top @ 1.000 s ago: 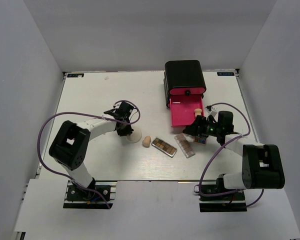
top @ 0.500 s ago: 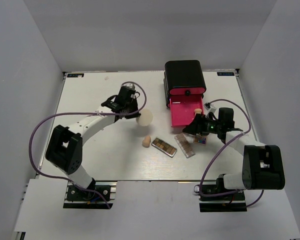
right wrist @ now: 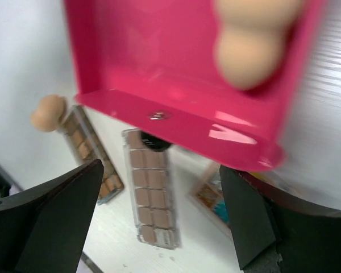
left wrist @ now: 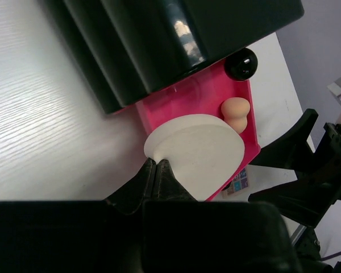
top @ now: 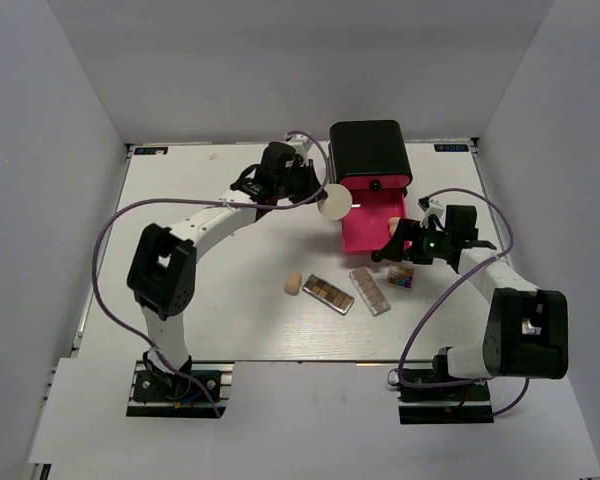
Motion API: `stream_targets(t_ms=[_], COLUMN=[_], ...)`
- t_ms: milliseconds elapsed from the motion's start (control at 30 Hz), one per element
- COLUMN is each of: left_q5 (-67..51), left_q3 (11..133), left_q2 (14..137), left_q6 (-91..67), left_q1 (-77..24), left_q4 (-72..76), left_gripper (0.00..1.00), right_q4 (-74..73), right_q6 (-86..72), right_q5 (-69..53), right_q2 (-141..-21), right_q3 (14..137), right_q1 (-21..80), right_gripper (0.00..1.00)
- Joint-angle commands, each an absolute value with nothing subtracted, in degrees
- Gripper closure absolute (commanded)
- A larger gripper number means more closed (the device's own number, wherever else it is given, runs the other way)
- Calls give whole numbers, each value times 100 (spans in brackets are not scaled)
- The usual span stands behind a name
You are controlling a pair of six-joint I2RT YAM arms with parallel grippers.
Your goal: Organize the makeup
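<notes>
My left gripper (top: 315,195) is shut on the edge of the round cream puff (top: 335,203) and holds it in the air at the back left edge of the open pink drawer (top: 365,238). In the left wrist view the fingers (left wrist: 156,170) pinch the puff (left wrist: 196,151). One beige egg sponge (top: 392,222) lies in the drawer. The other egg sponge (top: 293,284) lies on the table beside the brown palette (top: 328,293), the clear pinkish palette (top: 369,291) and the small multicolour palette (top: 401,277). My right gripper (top: 405,245) is open and empty at the drawer's front right corner. I cannot make out the lavender stick.
The black box (top: 368,150) stands at the back, its upper pink drawer shut with a black knob (left wrist: 240,63). The right wrist view looks under the open drawer's front wall (right wrist: 176,122) at the palettes (right wrist: 150,193). The table's side walls are grey.
My left arm has lifted the puff off the table middle and carried it back and right to the open drawer. My right gripper has shifted slightly right and back.
</notes>
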State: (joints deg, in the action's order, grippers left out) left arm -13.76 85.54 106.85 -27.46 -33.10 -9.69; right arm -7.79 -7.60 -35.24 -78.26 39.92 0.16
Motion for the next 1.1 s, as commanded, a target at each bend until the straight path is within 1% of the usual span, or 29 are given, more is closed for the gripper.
stream_targets(t_ms=[0,67,133,167,200,300,533,667,733,767,800,833,867,900,933,1033,1067], left_q5=[-1941,-2004,-1960,-1925,-1794,-1574,-915,-520,-431,-422,-431,-422,-439,-466,-466,-501,-510], left_q3=[9069,9263,9369,9430,9570,9764,10168,10230,10257,10274,10309,10379,10415,10441,10476,10512,10520], left_q2=[10968,11222,11364,11486,11539,11733,12085,12155,12208,12217,12252,12295,12322,12348,12375,12393,12393], left_q6=[-2786,-2830,-2891,-2892,-2865,-2865,-2892,-2918,-2927,-2927,-2935,-2936,-2944,-2944,-2962,-2971,-2971], left_q1=[-3471,-3542,-3691,-3691,-3761,-3884,-4104,-4227,-4228,-4280,-4280,-4280,-4280,-4332,-4333,-4333,-4385], left_q4=[-624,-563,-475,-483,-536,-633,-913,-1159,-1239,-1265,-1300,-1362,-1397,-1415,-1441,-1468,-1468], left_gripper=[99,99,99,99,99,99,98,94,86,83,80,73,70,67,61,53,52], right_q4=[-1345,-1398,-1398,-1397,-1380,-1336,-1204,-1187,-1169,-1152,-1143,-1143,-1151,-1143,-1143,-1169,-1186], right_q6=[-536,-519,-519,-519,-519,-510,-589,-606,-606,-615,-624,-624,-624,-598,-563,-501,-466], right_q5=[-3085,-3129,-3181,-3199,-3234,-3339,-3498,-3542,-3586,-3612,-3630,-3639,-3691,-3735,-3788,-3946,-4059], right_q2=[-7840,-7831,-7831,-7840,-7840,-7875,-7893,-7884,-7875,-7875,-7875,-7875,-7875,-7858,-7849,-7840,-7822], right_q3=[4271,4289,4289,4298,4298,4298,4289,4263,4263,4254,4254,4254,4271,4280,4280,4307,4315], right_q1=[-263,-351,-448,-527,-580,-659,-817,-853,-879,-879,-888,-896,-905,-914,-923,-932,-932], right_gripper=[12,13,18,20,25,33,33,30,28,25,21,18,11,11,11,11,11])
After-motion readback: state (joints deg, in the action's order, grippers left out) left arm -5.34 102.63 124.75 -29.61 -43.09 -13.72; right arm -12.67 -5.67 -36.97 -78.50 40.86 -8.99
